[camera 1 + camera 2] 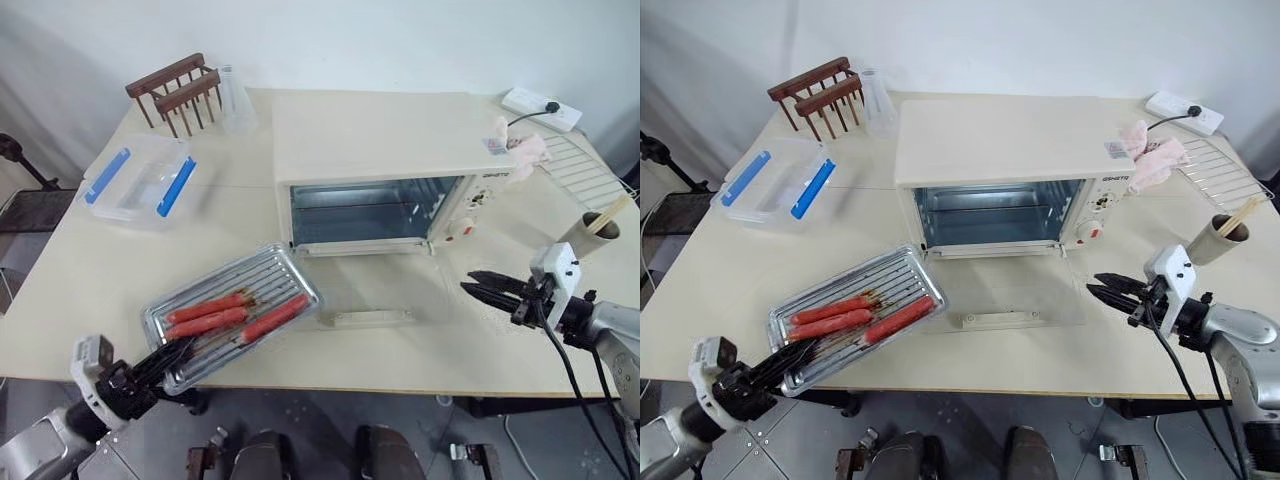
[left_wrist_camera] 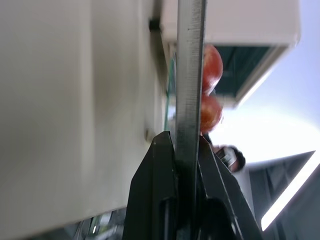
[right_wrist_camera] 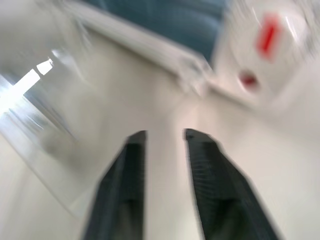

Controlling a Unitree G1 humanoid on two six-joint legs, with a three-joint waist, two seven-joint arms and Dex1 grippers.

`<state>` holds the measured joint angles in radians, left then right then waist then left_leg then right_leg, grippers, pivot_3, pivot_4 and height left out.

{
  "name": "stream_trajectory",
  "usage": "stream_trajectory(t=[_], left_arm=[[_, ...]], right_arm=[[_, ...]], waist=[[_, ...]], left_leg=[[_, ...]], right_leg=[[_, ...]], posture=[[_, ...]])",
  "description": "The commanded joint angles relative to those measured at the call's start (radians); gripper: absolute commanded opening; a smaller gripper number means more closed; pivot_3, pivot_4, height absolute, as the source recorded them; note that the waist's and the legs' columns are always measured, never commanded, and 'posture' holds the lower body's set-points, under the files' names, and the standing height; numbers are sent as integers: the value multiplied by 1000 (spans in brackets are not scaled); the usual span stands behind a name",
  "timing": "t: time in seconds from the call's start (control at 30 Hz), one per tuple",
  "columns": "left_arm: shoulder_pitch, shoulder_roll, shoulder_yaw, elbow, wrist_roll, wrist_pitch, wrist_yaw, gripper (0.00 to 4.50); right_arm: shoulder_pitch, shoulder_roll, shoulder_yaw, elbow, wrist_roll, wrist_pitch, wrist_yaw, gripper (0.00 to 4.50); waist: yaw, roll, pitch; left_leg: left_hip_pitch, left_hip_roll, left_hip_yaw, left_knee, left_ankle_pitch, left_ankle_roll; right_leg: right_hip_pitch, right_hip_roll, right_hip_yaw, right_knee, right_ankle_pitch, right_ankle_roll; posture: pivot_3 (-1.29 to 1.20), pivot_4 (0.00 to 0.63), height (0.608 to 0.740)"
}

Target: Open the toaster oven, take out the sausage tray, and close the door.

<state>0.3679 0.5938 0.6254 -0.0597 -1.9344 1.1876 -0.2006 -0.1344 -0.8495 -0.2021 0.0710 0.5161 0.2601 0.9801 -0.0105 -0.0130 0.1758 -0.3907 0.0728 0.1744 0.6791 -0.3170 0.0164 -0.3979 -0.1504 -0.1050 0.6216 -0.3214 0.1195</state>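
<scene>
Left gripper (image 1: 172, 357) clamped on near edge of sausage tray (image 1: 232, 312), tray out on table (image 1: 90, 290). Right gripper (image 1: 480, 287) empty, fingers slightly parted, beside lowered door (image 1: 370, 292) of toaster oven (image 1: 385, 165).

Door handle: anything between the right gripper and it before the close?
Nothing visible. The door lies flat open on the table, handle at its near edge. The right gripper hangs just right of the door, bare tabletop between. The sausage tray, held by the left gripper, sits left of the door.
</scene>
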Motion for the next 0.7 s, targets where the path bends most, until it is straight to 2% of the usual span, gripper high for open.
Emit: stream_trajectory(t=[0.03,0.2,0.33,0.47,0.7], left_arm=[[40,-65,59,-88,-38,-51,-13,0],[102,-138,75,-146,-38,-102,5,0],[181,-251,111,-192,-38,-168,15,0],[172,-331,151,-210,-38,-232,45,0],[159,-374,136,-213,-38,-257,87,0]], right_arm=[[-52,-7,19,87,-70,-36,18,57],[-103,17,55,152,-108,-27,47,57],[-150,47,114,202,-146,-24,84,57],[-170,69,122,228,-142,-35,132,57],[-158,118,95,157,-54,1,229,57]], waist=[[-4,1,0],[-15,1,0],[-27,0,0],[-25,0,0],[-18,1,0]], left_leg=[[0,0,0,0,0,0],[0,0,0,0,0,-1],[0,0,1,0,-2,0],[0,1,0,1,-2,0],[0,1,0,2,-4,0]], right_leg=[[0,0,0,0,0,0],[0,0,0,0,0,0],[0,0,0,-1,0,0],[1,1,-1,-1,0,0],[2,1,-1,-2,0,0]], posture=[[0,150,740],[0,150,740],[0,150,740],[0,150,740],[0,150,740]])
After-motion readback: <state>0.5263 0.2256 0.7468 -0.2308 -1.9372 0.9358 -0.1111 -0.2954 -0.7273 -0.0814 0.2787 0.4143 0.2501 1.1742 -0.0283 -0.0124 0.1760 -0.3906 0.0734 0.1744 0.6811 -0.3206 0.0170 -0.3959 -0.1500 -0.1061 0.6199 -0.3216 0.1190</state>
